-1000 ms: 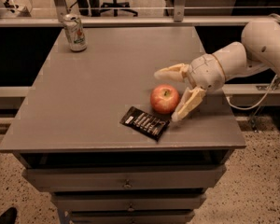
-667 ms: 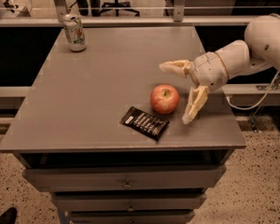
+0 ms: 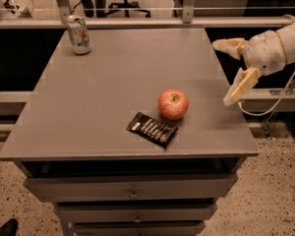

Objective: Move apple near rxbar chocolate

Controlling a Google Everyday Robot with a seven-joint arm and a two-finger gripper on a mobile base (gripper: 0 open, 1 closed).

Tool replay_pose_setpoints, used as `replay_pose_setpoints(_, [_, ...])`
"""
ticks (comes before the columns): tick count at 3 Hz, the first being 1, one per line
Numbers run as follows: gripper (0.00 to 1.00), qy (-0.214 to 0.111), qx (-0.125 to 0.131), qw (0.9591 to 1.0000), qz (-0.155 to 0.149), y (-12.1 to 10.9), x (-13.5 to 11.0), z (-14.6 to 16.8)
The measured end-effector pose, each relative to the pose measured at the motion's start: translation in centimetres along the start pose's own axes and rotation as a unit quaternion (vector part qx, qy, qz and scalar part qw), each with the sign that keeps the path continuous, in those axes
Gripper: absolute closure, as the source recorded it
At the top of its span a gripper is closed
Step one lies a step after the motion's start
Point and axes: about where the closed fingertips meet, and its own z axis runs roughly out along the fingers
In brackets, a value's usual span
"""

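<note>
The red apple (image 3: 173, 103) with yellowish patches sits on the grey table (image 3: 113, 87), right of centre. The dark rxbar chocolate wrapper (image 3: 152, 129) lies flat just in front and to the left of it, almost touching. My gripper (image 3: 227, 73) hangs at the table's right edge, well to the right of the apple and apart from it. It is open and empty, with one pale finger (image 3: 226, 45) pointing left and the other (image 3: 241, 85) pointing down.
A white-green drink can (image 3: 78, 34) stands upright at the table's back left corner. Drawers (image 3: 132, 191) sit under the tabletop. A rail and an office chair are behind the table. A cable hangs at the right beside the arm.
My gripper has drawn back to the right, past the table's edge. The apple stays beside the wrapper.
</note>
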Motion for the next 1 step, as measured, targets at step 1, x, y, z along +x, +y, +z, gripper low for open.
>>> replay_pose_setpoints(1, [0.00,0.000,0.010,0.9999,-0.007,-0.64,-0.52,-0.66])
